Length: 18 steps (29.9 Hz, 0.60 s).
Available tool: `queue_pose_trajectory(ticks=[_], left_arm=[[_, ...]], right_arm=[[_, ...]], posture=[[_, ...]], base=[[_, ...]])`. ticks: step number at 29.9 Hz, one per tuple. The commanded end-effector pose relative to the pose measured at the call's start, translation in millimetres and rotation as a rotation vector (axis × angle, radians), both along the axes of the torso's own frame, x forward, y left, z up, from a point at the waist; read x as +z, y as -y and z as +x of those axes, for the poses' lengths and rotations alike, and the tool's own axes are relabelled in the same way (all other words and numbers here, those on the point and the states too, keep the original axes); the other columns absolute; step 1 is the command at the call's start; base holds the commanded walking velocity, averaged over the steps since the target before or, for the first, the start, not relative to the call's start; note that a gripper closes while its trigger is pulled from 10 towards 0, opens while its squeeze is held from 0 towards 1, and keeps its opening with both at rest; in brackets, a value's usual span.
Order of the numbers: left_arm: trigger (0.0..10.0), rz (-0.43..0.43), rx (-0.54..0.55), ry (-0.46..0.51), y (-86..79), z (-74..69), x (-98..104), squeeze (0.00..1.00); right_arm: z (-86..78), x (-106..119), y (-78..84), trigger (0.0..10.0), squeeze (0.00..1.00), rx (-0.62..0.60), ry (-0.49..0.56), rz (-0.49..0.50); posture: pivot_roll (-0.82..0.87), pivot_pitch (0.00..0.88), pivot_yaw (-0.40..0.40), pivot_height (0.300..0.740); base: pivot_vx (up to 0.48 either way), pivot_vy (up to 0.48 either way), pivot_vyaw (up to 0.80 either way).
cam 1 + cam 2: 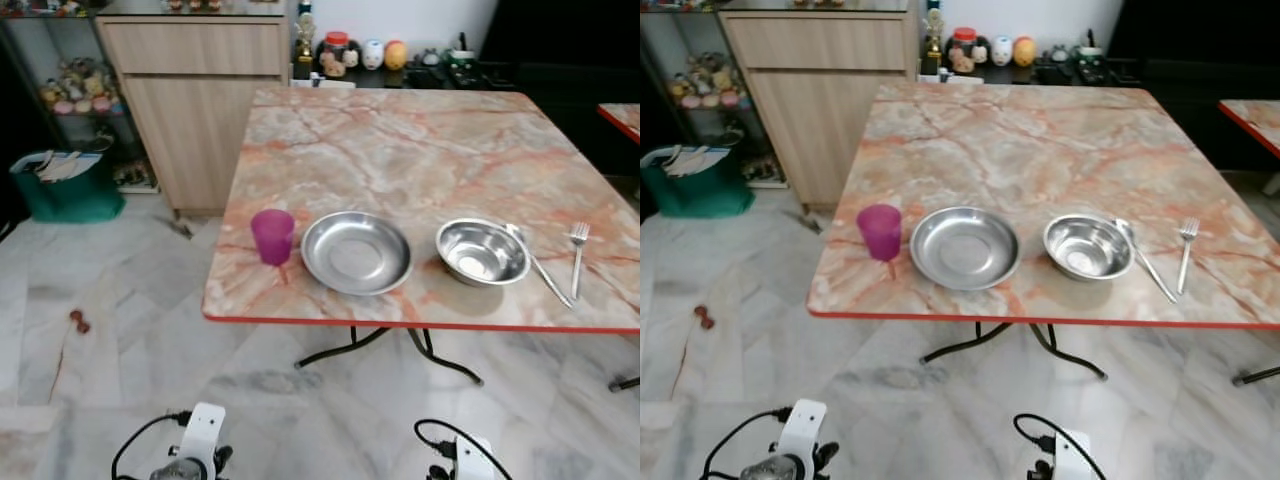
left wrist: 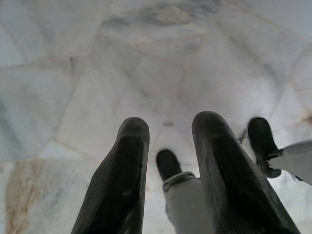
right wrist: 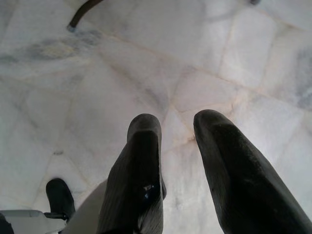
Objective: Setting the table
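On the marble-patterned table [image 1: 400,150], along its near edge, stand a purple cup [image 1: 272,236], a shallow steel plate [image 1: 356,252], and a steel bowl [image 1: 482,251]. A spoon [image 1: 535,262] leans against the bowl's right side, and a fork [image 1: 577,257] lies further right. Both arms hang low in front of the table. My left gripper [image 2: 168,127] points at the floor, open, with nothing between its fingers. My right gripper [image 3: 176,124] also points at the floor, open and empty.
A wooden cabinet [image 1: 195,90] stands at the table's far left, with a green bag [image 1: 65,185] beside it. Jars and figures [image 1: 360,52] line a dark counter behind the table. Black table legs [image 1: 400,352] sit under the near edge. A second table's corner [image 1: 622,118] is at right.
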<state>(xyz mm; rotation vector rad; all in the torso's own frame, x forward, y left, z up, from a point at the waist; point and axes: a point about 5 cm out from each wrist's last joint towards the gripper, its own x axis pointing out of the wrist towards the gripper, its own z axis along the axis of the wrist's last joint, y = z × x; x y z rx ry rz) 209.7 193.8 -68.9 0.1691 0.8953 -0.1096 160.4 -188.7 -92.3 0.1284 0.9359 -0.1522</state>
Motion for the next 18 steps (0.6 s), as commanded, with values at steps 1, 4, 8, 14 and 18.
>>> queue_pose_trajectory(ticks=[1, 4, 8, 14, 18], left_arm=[[10.0, 0.010, -0.017, 0.000, -1.5, 0.2, 0, 0.00], [10.0, 0.009, -0.020, 0.004, -0.2, 2.0, 1, 0.00], [10.0, 0.005, -0.024, 0.009, 3.7, 3.5, 2, 0.00], [10.0, 0.005, -0.031, 0.012, 7.9, 3.1, 1, 0.00], [10.0, 0.005, -0.029, 0.016, 9.0, 3.1, 1, 0.00]], right_arm=[[-2.6, -1, 0.8, 10.0, 0.00, -0.001, -0.007, -0.005], [-2.9, -1, 1.1, 10.0, 0.00, -0.002, -0.011, -0.006], [-3.7, -2, 1.0, 10.0, 0.00, -0.001, -0.015, -0.006], [-5.1, -2, -0.3, 10.0, 0.00, 0.004, -0.020, -0.005], [-5.0, -2, -0.7, 10.0, 0.00, 0.007, -0.020, -0.005]], posture=[[0.05, 0.000, -0.033, 0.740], [0.05, 0.000, -0.034, 0.740], [0.05, 0.000, -0.032, 0.740], [0.04, 0.000, -0.029, 0.740], [0.05, 0.000, -0.030, 0.740]], base=[[0.000, 0.000, 0.00], [0.000, -0.329, 0.00], [0.000, -0.333, 0.00], [0.000, -0.204, 0.00], [0.000, 0.000, 0.00]])
